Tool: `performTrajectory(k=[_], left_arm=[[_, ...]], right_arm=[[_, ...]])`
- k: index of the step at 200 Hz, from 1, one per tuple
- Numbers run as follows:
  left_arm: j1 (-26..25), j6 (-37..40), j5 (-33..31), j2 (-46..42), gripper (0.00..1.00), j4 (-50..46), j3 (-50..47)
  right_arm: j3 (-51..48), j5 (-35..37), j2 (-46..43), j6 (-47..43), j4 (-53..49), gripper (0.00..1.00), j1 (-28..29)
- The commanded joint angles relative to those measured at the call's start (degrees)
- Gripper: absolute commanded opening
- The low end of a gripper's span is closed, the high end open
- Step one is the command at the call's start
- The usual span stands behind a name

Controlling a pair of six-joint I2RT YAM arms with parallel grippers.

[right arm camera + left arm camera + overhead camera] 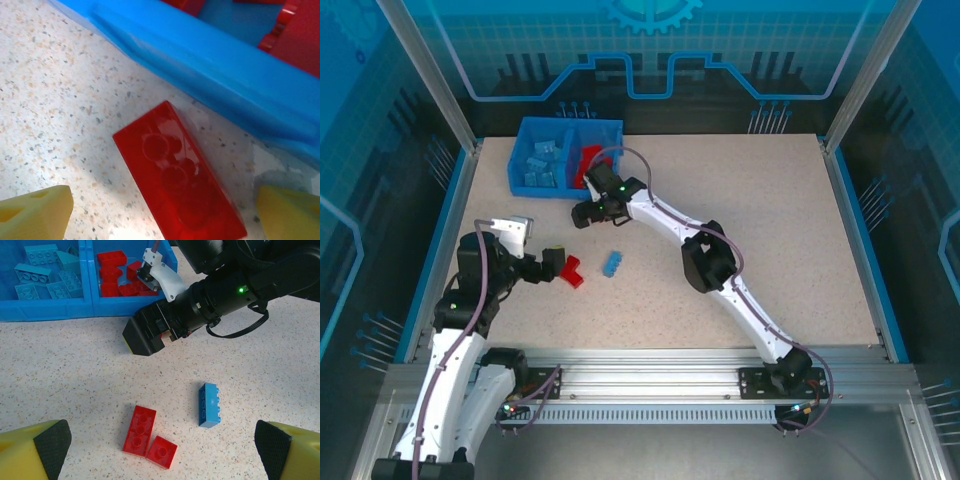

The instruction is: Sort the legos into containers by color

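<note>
At the back left of the table (770, 230), going by the top view, sits the blue bin (570, 123), with light blue bricks (540, 165) in its left compartment and red bricks (588, 165) in the right one. The right gripper (588, 212) hangs just in front of the bin's near wall, on the red side. The left gripper (555, 268) is high over the table, closer to the bases. In the top view it's right beside two loose red bricks (570, 272), and a loose blue brick (613, 263) lies just past them.

Left wrist cam: its yellow fingertips (30, 452) sit in the bottom corners, so the jaws are spread wide and aren't gripping anything. The two loose reds lie touching each other, a longer one and a small square one. The loose blue one is off to their right, not touching them.

Right wrist cam: an upside-down red brick (180, 175) lies on the table just beside the bin's wall, hollow tubes facing up. The yellow fingertips (35, 212) stand on either side of it, apart and not clamped on it
</note>
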Motion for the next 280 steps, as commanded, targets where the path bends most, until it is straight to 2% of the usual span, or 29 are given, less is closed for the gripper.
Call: performTrajectory(k=[1,20,45,79,97,113,146,178,204,211,221,231,259,280], left_arm=[[-0.19,0.64,0.42,-0.06,0.99,-0.68,0.13],[-0.19,0.66,0.27,-0.12,0.99,-0.73,0.13],[-0.19,0.73,0.30,0.01,0.99,-0.64,0.04],[-0.19,0.73,0.34,0.13,0.99,-0.64,0.19],[-0.19,0.73,0.27,-0.04,0.99,-0.91,0.21],[-0.19,0.73,0.32,-0.11,0.99,-0.91,0.18],[-0.19,0.64,0.38,0.06,0.99,-0.89,0.21],[-0.19,0.63,0.30,0.10,0.99,-0.81,0.21],[-0.19,0.62,0.41,0.12,0.99,-0.73,0.21],[-0.19,0.59,0.50,0.11,0.99,-0.72,0.21],[-0.19,0.64,0.48,0.08,0.99,-0.78,0.20],[-0.19,0.64,0.36,-0.03,0.99,-0.89,0.21],[-0.19,1.08,-0.01,-0.34,0.99,-1.19,0.21],[-0.19,0.84,0.29,-0.06,0.99,-0.72,0.13]], right_arm=[[2.02,-3.63,1.94,-1.53,1.87,0.86,-0.56],[2.01,-4.26,2.28,-1.37,1.00,0.76,-0.42],[2.03,-1.29,2.30,-2.05,-1.66,0.64,-0.11],[0.29,2.50,-0.50,-5.82,-6.06,0.56,1.23],[-2.28,7.59,-3.17,-8.61,-7.82,0.48,2.32],[-4.34,9.12,-6.01,-9.97,-8.10,0.45,2.70],[-8.88,8.49,-13.91,-10.05,-5.44,0.35,2.73],[-12.03,6.81,-21.45,-9.55,-1.66,0.31,2.62],[-10.94,6.77,-24.82,-9.23,0.56,0.31,2.36],[-9.92,6.37,-24.77,-9.44,0.84,0.36,2.28],[-8.23,5.30,-23.92,-10.62,0.87,0.49,2.26],[-6.34,4.08,-22.86,-12.02,-0.29,0.58,1.94],[0.90,0.54,-15.82,-12.22,-10.39,0.64,0.96],[0.41,0.21,-14.31,-12.18,-13.17,0.67,1.17]])
